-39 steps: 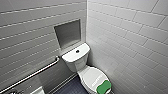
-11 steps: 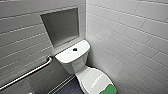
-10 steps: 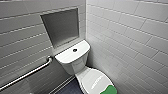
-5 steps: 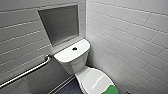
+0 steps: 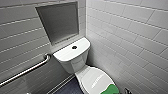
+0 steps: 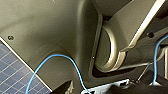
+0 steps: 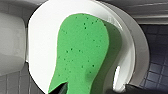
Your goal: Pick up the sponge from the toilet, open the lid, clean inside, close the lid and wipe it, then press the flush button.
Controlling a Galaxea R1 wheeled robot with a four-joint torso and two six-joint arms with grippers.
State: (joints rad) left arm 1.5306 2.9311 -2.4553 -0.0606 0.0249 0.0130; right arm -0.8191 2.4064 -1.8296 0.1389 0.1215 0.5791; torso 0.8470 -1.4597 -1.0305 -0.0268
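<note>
Green sponge point(image 5: 110, 89) lies at the lower right of the head view, on the front edge of the lid point(image 5: 93, 80), in the same place on the lid as in the earlier pictures. The whole head picture has shifted: the toilet point(image 5: 75, 65) now shows larger and the niche point(image 5: 60, 22) reaches the top edge. This is camera movement, not movement of the things. Judgement: the robot has closed in on the toilet, and pickup is not yet done.

Right gripper point(image 7: 96, 89): released. In the right wrist view two dark fingers point(image 7: 61, 90) stand apart at the bottom edge, with the near end of the sponge between them. One finger overlaps the sponge edge. Beside the other, a strip of white lid shows.

Left gripper point(image 6: 100, 88): open and empty.

Farther off, the lid is down. Behind it stands the tank point(image 5: 71, 53) with the button point(image 5: 74, 47) on top. The rail point(image 5: 27, 71) runs along the left wall.
</note>
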